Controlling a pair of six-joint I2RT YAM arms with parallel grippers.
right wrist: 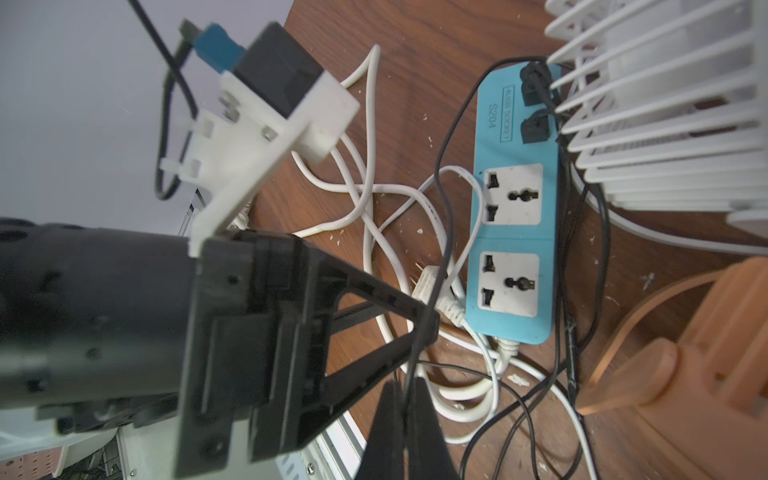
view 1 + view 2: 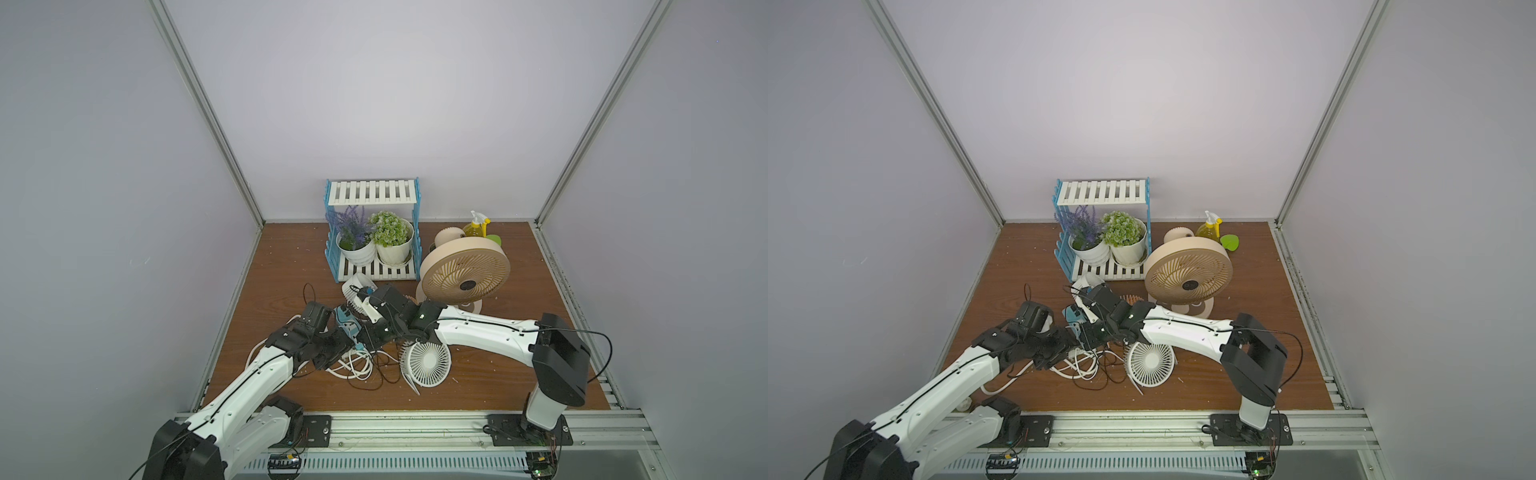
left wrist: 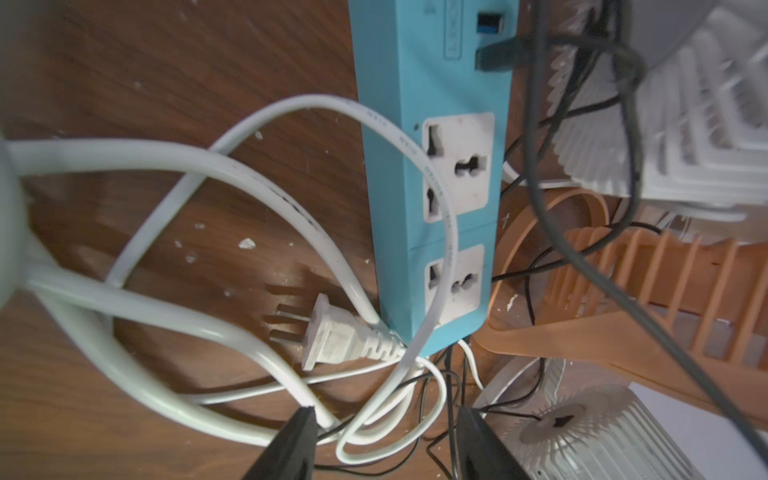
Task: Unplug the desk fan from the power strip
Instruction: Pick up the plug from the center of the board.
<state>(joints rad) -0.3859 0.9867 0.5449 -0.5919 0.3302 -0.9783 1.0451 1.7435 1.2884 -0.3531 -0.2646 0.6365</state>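
Power strip [image 3: 415, 237] just beyond left jaws

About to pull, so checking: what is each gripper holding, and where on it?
Right gripper pinches the thin black cable partway along its length, not at a plug. Left gripper is open, holding nothing.

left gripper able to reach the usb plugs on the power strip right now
Probably not cleanly: the left gripper is open at the cord end of the power strip, while the black usb plugs sit at the far end, crowded by the white fan grille and crossing black cables.
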